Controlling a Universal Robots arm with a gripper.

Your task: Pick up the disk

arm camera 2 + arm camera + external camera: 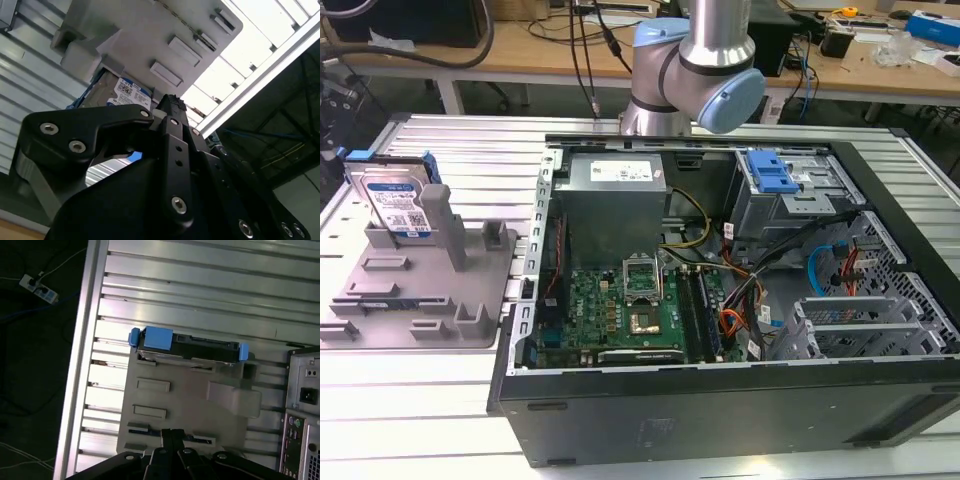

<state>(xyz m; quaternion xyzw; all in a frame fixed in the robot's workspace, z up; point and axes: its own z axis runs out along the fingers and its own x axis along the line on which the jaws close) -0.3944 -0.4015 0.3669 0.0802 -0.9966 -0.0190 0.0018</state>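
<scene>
The disk [394, 198] stands on edge at the far corner of the grey fixture [430, 305], leaning against an upright post, label facing the camera, at the exterior view's left. The fixture lies on the slatted metal tabletop [460, 140], just beside the open computer case [720, 405]. The robot arm [698, 60] rises behind the case. In the first wrist view the end effector [171, 435] hangs over the fixture's near edge, well apart from the disk [187, 347], whose blue side rails show at both ends. Its fingers seem pressed together with nothing between them, though little of them is visible.
</scene>
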